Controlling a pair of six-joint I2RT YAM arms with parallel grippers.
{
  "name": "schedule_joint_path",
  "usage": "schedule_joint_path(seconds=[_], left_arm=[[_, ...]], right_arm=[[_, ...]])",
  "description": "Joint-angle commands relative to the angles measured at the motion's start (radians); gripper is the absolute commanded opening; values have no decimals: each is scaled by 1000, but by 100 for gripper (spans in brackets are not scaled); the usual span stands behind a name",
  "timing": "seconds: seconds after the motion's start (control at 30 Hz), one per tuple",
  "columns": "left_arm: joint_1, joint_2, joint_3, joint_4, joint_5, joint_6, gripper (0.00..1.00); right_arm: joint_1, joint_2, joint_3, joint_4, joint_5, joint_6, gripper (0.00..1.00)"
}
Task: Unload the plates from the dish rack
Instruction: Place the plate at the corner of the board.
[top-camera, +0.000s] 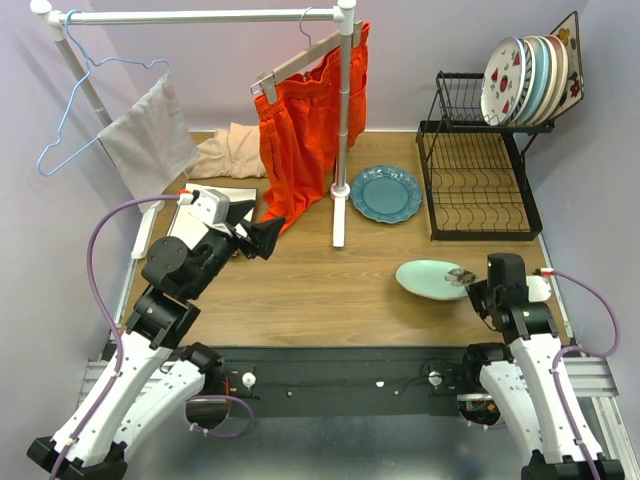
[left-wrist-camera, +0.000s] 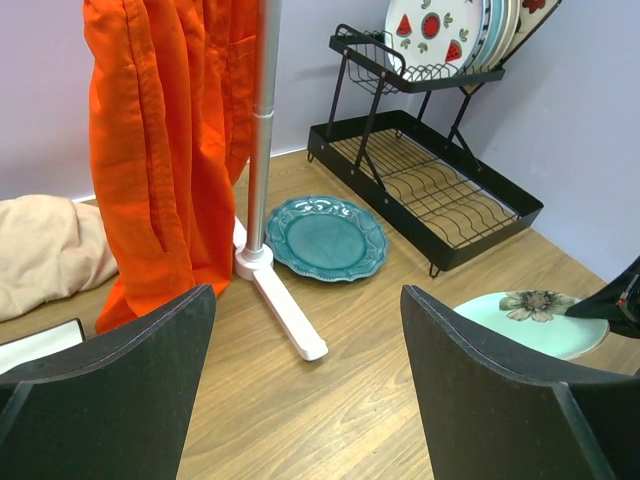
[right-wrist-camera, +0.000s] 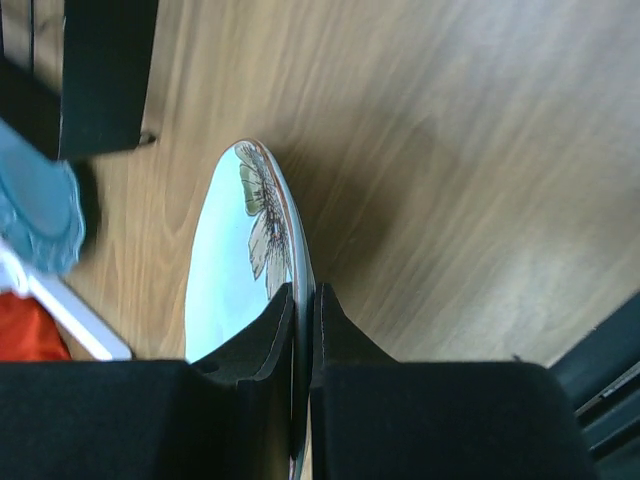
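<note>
Mint plate (right-wrist-camera: 228, 285) (rim in right claw (right-wrist-camera: 303, 298))

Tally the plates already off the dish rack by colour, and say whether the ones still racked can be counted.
teal plate, lying flat: 1
pale mint plate, rim clamped in the right tool: 1
Total off the rack: 2
In the dish rack: several upright plates on the upper shelf, overlapping too closely to count.
</note>
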Motion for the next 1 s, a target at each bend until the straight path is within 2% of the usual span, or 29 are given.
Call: schedule_joint_path(seconds=[0.0, 0.3, 0.43, 0.67, 0.97], left_arm=[[-1, -19, -9, 21, 14, -12, 84], [-13, -17, -11, 21, 13, -12, 84], [-18, -17, -11, 20, 8, -12, 84], [-21, -11, -9, 20, 10, -12, 84], [-24, -16, -9, 21, 8, -12, 84]], right_arm=[[-5, -30, 76, -70, 190, 193, 1], [-5, 19, 168, -271, 559, 416, 1], [-6, 31, 186, -319, 661, 492, 1], [-6, 63, 202, -332, 781, 456, 1], [-6, 26, 188, -334, 871, 411, 1]])
